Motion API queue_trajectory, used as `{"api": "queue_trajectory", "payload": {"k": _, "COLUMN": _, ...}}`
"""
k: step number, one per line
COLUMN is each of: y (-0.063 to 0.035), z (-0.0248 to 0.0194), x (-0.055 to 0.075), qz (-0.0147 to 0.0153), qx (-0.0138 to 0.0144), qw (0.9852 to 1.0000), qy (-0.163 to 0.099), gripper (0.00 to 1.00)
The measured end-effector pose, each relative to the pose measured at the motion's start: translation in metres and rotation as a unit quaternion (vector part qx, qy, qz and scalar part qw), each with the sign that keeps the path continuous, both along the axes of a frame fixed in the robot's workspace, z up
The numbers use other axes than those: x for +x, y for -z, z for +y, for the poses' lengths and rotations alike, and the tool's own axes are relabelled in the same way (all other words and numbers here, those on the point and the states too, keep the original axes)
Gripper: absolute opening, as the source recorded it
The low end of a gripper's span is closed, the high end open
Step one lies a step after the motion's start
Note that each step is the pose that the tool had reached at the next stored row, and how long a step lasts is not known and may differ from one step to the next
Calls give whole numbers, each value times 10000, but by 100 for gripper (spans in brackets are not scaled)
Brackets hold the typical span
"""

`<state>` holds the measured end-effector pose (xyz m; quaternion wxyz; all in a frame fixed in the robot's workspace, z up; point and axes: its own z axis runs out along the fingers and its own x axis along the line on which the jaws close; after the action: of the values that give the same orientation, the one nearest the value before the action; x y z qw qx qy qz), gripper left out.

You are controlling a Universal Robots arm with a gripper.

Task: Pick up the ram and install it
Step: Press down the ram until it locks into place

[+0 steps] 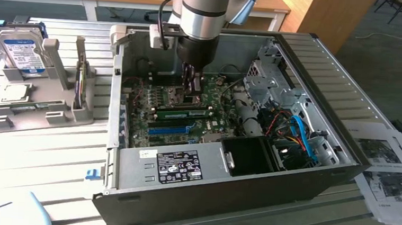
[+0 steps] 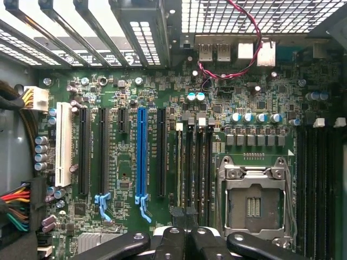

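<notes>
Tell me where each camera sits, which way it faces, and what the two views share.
Exterior view: off the arm, above and outside the open PC case, looking down into it; the arm reaches down to the motherboard, with a hard drive in a holder at the exterior view's left.
Wrist view: on the wrist inside the case, facing the motherboard; the gripper shows at the edge.
Shared: motherboard, blue slot, CPU socket.

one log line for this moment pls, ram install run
stage: ram install | claw: inside open pc case, low over motherboard | nearest: memory slots beside cpu socket | ram stick: lying in slot area
</notes>
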<state>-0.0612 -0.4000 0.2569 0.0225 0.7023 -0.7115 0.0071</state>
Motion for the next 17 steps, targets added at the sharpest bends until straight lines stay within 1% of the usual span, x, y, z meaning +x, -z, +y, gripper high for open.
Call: {"api": "queue_trajectory", "payload": {"k": 17, "y": -174, "z": 0, "x": 0, "qz": 0, "qx": 1, "qw": 10000, "qy": 0, "gripper": 9}}
